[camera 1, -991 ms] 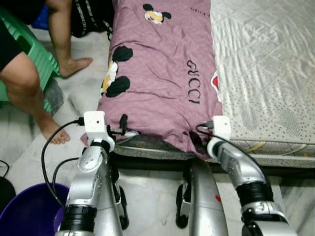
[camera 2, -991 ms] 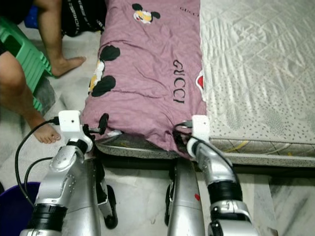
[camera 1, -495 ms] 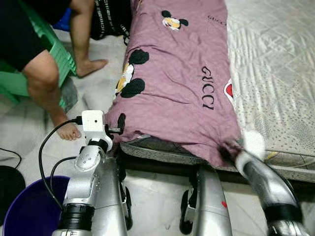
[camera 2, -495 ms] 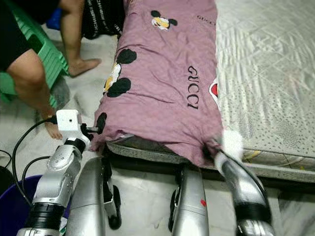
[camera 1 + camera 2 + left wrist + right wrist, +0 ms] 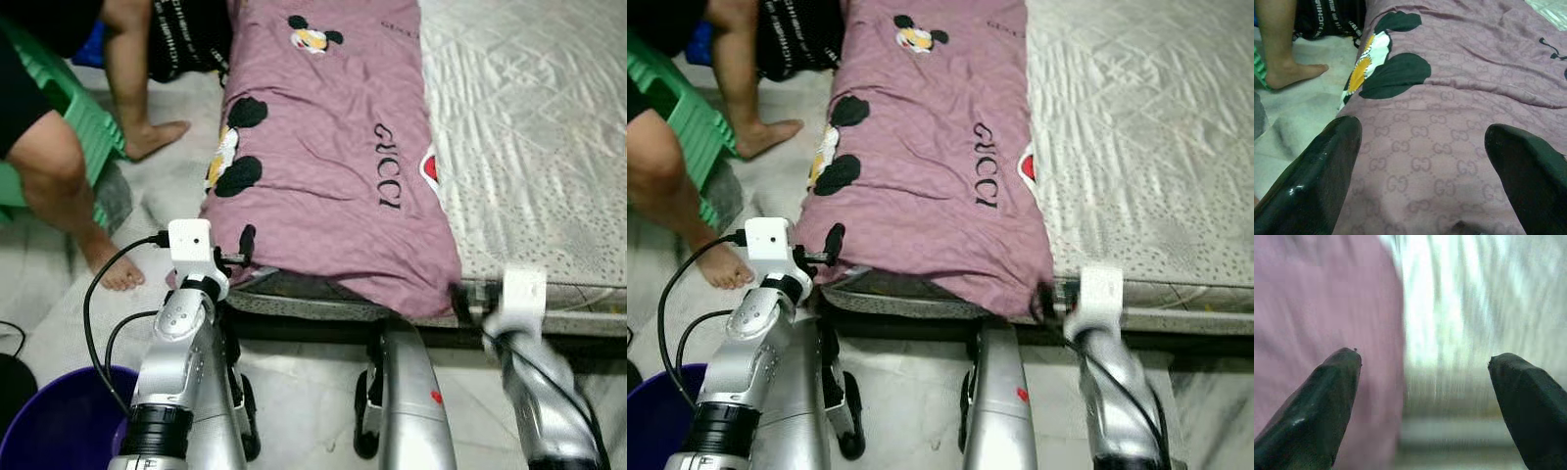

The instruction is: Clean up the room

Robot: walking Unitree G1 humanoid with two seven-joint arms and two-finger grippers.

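Note:
A mauve blanket (image 5: 323, 166) with cartoon-mouse and GUCCI prints lies lengthwise along the left part of a pale quilted mattress (image 5: 529, 127). My left gripper (image 5: 243, 250) sits at the blanket's near left corner. In the left wrist view its fingers (image 5: 1317, 176) stand wide apart, open, with the blanket (image 5: 1440, 112) just beyond them. My right gripper (image 5: 465, 299) is at the mattress's near edge by the blanket's near right corner. It is also open; its blurred wrist view has the blanket (image 5: 1317, 298) on one side and the mattress (image 5: 1459, 308) on the other.
A person's bare legs (image 5: 59, 186) and a green plastic stool (image 5: 83, 117) are on the floor to the left of the mattress, with a black bag (image 5: 186, 39) behind them. A purple basin (image 5: 59, 421) stands on the marble floor at my near left.
My right arm has swung to the right along the mattress's near edge. The blanket's near right corner now lies further right and flatter. The left gripper has stayed at its corner.

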